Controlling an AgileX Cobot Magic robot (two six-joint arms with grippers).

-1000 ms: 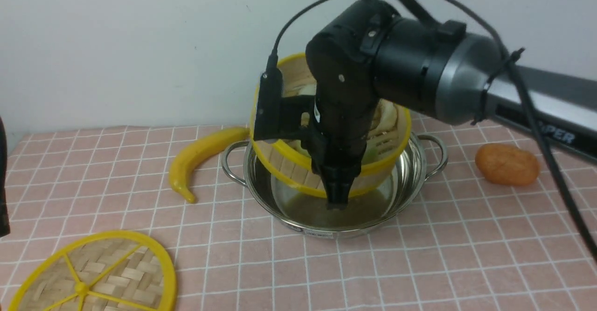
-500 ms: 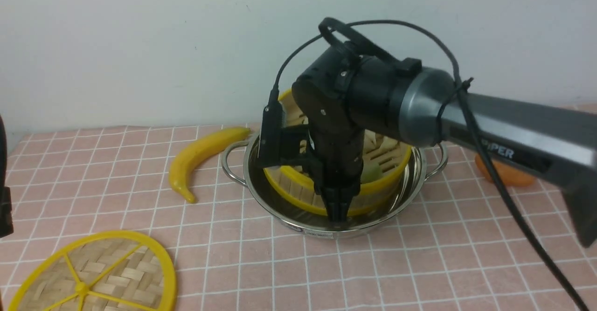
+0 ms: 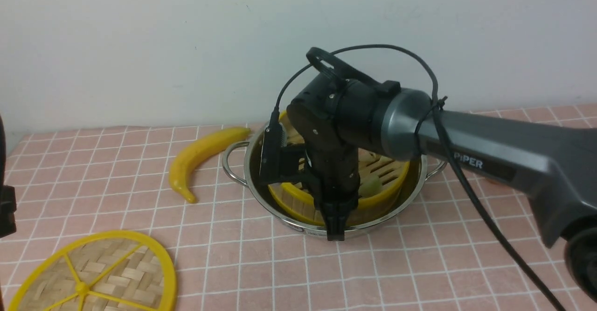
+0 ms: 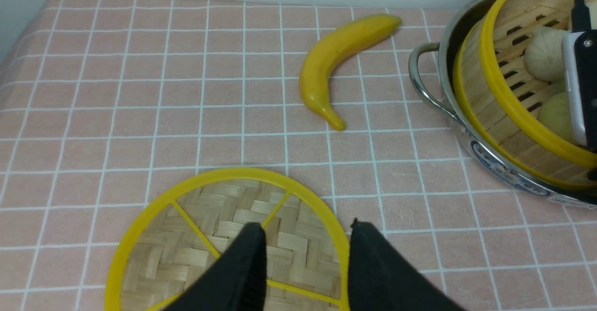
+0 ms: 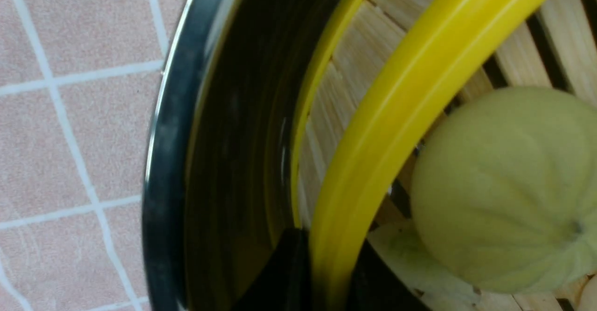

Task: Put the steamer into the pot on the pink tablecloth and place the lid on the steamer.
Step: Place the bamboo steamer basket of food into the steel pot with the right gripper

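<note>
A smooth yellow curved toy banana (image 3: 201,158) lies flat on its side, alone, touching nothing else. Its thicker, blunt end points toward the far side and to the robot's right; its narrow, tapered tip points toward the near side and to the robot's left. The outer bow of the curve faces left. Seen in the left wrist view, the banana (image 4: 335,65) has a glossy, unmarked skin. Behind everything stands a plain pale grey-white wall (image 3: 140,45), bare apart from one tiny dark speck high up.
</note>
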